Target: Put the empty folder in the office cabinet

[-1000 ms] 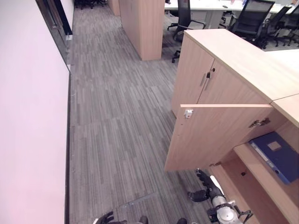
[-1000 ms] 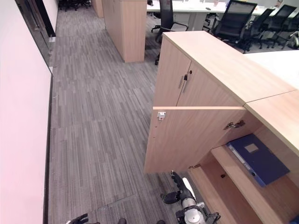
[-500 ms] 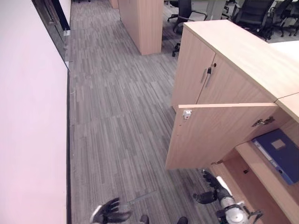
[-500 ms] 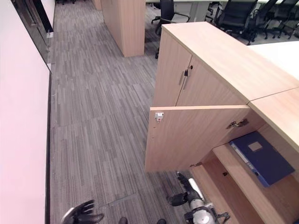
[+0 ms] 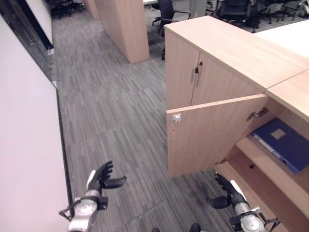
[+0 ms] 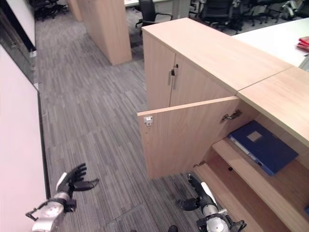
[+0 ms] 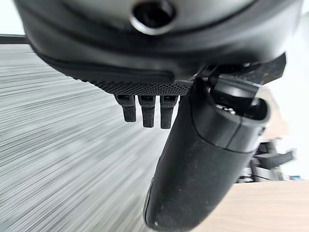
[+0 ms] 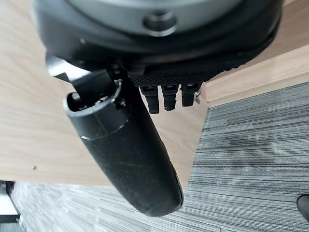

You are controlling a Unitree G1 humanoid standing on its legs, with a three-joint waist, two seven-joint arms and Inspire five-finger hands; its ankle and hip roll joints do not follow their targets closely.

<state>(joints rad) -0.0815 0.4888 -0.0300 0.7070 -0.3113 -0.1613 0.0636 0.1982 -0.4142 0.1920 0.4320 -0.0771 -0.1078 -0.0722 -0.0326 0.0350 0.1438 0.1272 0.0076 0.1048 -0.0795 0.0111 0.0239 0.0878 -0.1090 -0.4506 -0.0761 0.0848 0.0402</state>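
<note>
Up and ahead of my right hand [image 5: 226, 193], the blue folder [image 5: 282, 143] is lying flat on a shelf [image 6: 251, 169] inside the open office cabinet [image 6: 212, 58], well apart from my fingers and touching neither hand. Its spine is facing out toward the opening, and a pale label is showing on its cover.

Just ahead of my right fingers, the cabinet door [image 5: 212, 133] is standing swung out over the floor, with a small white catch [image 5: 177, 117] at its upper free corner and a metal hinge [image 5: 257, 114] at the cabinet side. My right hand is hanging low beside the door's bottom edge, close to it but not touching as far as I can tell. Its fingers are reaching forward, relaxed and spread, with the thumb held out to the side, and they are holding nothing. Beyond their tips in the wrist view, the wooden panel is meeting the grey striped carpet [image 5: 116, 106].

Far across from the cabinet, my left hand [image 5: 103, 177] is hovering over the carpet with fingers straight and fanned, thumb pointing toward the cabinet, and it is empty too.

Farther beyond both hands, another wooden cabinet [image 5: 123, 26] and some black office chairs [image 6: 212, 9] are standing past the cabinet.
</note>
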